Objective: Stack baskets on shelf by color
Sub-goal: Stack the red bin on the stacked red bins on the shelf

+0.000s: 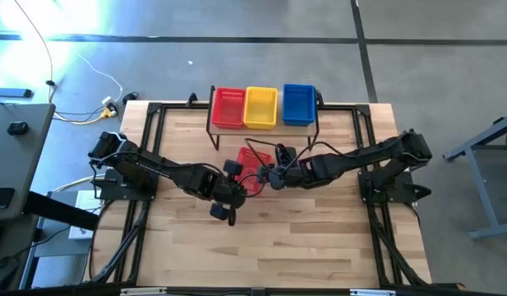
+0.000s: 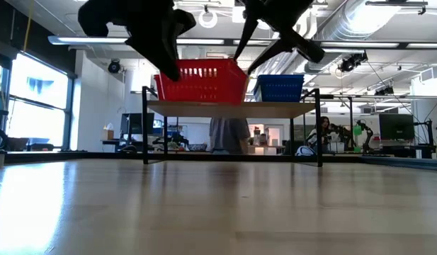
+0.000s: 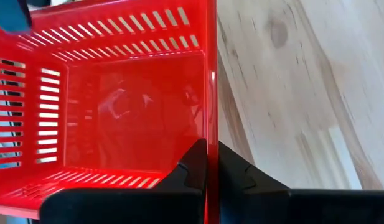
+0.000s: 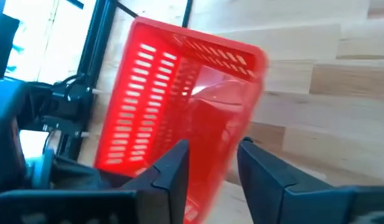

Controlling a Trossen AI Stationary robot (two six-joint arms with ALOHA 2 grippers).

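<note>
Nearest the left wrist camera, the left gripper [image 3: 211, 167] has its two dark fingers pressed together on the thin side wall of a red basket [image 3: 111, 106], pinching the rim between them. The right gripper [image 4: 211, 163] stands with its fingers spread, the far end wall of the same basket between or just under them; whether they touch it cannot be told. In the high view the red basket [image 1: 251, 168] hangs over the middle of the table [image 1: 319, 238], between the two grippers, left gripper [image 1: 230, 191] at its seven o'clock and right gripper [image 1: 278, 174] at its three o'clock. The low view shows it lifted clear of the tabletop, about level with the shelf [image 2: 232, 109]. Beyond it, at twelve o'clock, the shelf [image 1: 319, 111] carries red, yellow and blue baskets side by side. The basket looks light and fairly stiff, but its slotted wall is thin and smooth, so a one-sided pinch may let it swing or slip; holding two opposite rims should steady it. How many baskets sit in each pile is hard to make out, and the yellow pile is hidden in the low view.
</note>
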